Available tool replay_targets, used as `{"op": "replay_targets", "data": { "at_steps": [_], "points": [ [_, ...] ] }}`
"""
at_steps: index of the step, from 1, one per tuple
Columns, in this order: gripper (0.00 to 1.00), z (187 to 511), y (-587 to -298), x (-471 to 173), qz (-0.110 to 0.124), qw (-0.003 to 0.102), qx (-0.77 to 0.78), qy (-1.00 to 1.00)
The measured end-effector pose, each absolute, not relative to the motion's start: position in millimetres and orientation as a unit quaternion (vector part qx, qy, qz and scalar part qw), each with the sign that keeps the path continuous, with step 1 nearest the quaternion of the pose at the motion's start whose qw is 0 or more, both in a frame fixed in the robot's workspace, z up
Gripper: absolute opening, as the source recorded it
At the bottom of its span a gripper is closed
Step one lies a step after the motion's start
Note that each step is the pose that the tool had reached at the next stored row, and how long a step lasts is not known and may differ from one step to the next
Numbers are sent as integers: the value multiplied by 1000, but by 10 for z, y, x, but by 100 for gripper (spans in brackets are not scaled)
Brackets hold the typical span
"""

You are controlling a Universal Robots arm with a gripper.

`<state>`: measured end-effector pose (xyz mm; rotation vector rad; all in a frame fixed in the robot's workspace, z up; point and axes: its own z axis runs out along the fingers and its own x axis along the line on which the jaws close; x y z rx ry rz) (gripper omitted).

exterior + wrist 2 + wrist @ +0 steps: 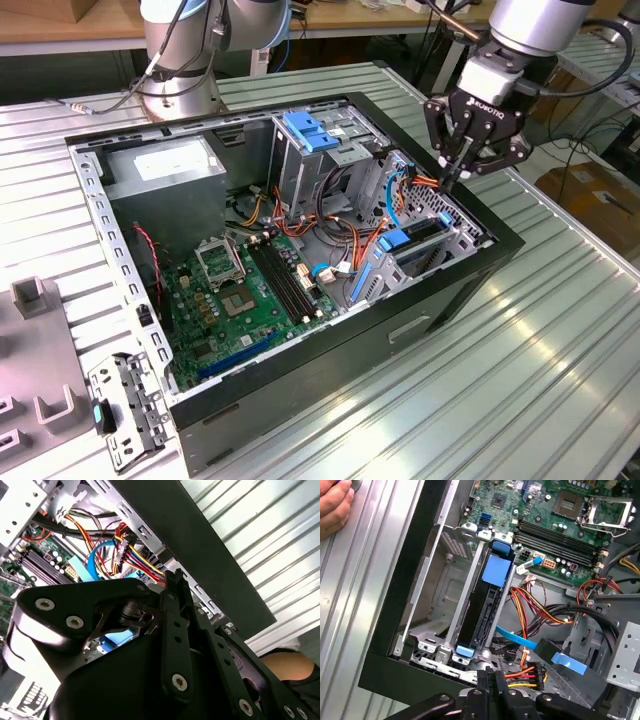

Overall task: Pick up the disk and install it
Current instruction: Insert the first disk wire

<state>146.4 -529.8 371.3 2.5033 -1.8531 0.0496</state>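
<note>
Ribbed metal worktop (560, 330) carries an open black computer case (400, 330), green motherboard (250, 290) on its floor. Grey drive cage (310, 150) with a light-blue latch plate (305, 130) stands at the case's far side. Disk (487, 605), dark with blue carrier frame, sits upright in the metal bay slot at the case's corner, at the exterior view's right (415, 240). Robot hand (458, 178) hangs just above the case rim beside that bay, fingers pinched narrow, fingertips (492, 677) holding orange-yellow-red power cables (525, 672). Person's hand (335, 505) rests on the worktop outside the case.
</note>
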Motion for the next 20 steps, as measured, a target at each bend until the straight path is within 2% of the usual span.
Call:
{"op": "replay_targets", "data": {
  "at_steps": [20],
  "points": [
    [17,3688,-5298,1371,14,16,701,-713]
  ]
}}
